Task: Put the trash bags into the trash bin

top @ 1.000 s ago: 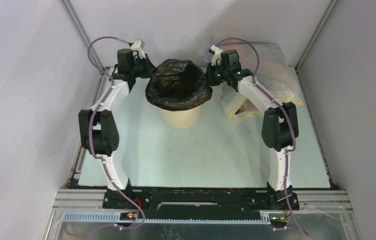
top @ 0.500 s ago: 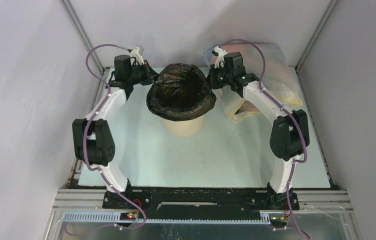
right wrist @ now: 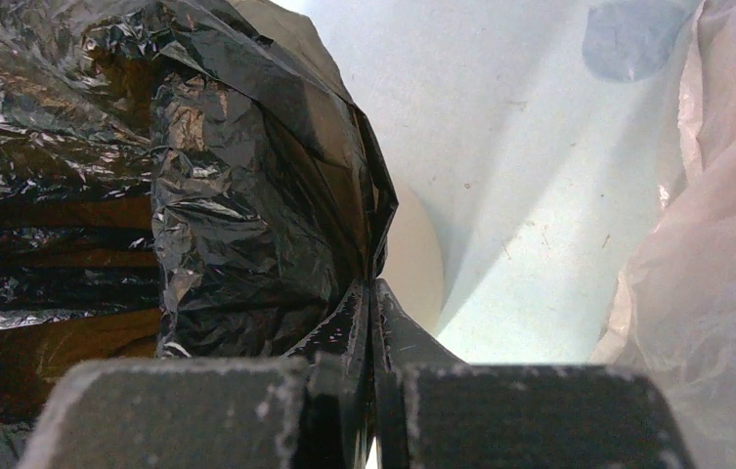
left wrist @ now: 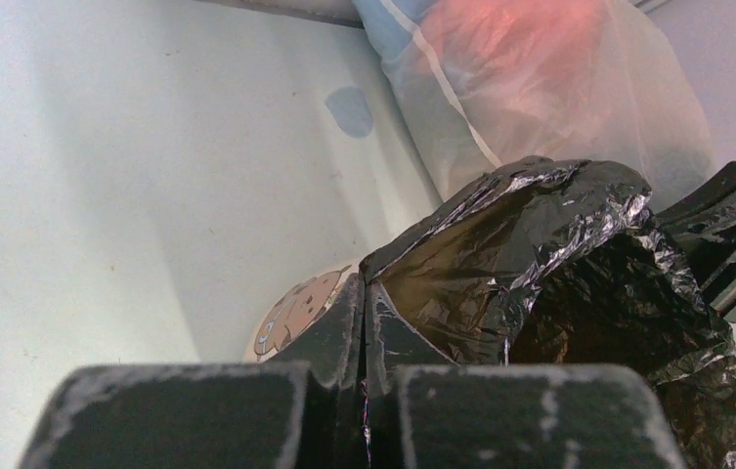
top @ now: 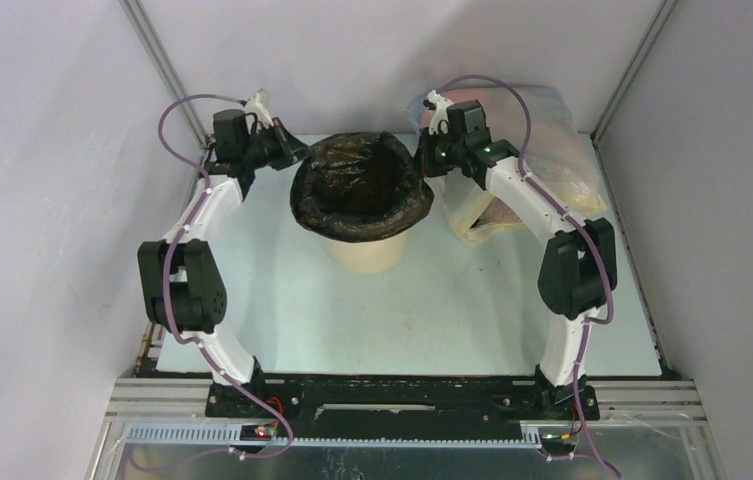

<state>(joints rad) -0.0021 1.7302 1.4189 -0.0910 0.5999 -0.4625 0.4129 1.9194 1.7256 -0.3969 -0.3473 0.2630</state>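
Two pinches hold the thin, glossy black, crinkled plastic bag [top: 357, 185] open over the round tan bucket-like bin [top: 367, 252]: your left gripper [top: 294, 155] and right gripper [top: 424, 160] each clamp an opposite edge, so next you probably draw that rim down over the bin's lip.

bag [top: 324, 205] over bin [top: 367, 252] rim | L tool [top: 292, 155], R tool [top: 424, 160] flank (touching)

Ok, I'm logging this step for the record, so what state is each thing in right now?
black trash bag: mouth spread open, draped over the bin's rim, pinched at two opposite edges.
trash bin: upright, top covered by the bag.
left gripper: shut on the bag's edge.
right gripper: shut on the opposite edge.
translucent bag: lying right of the bin, pinkish contents inside.
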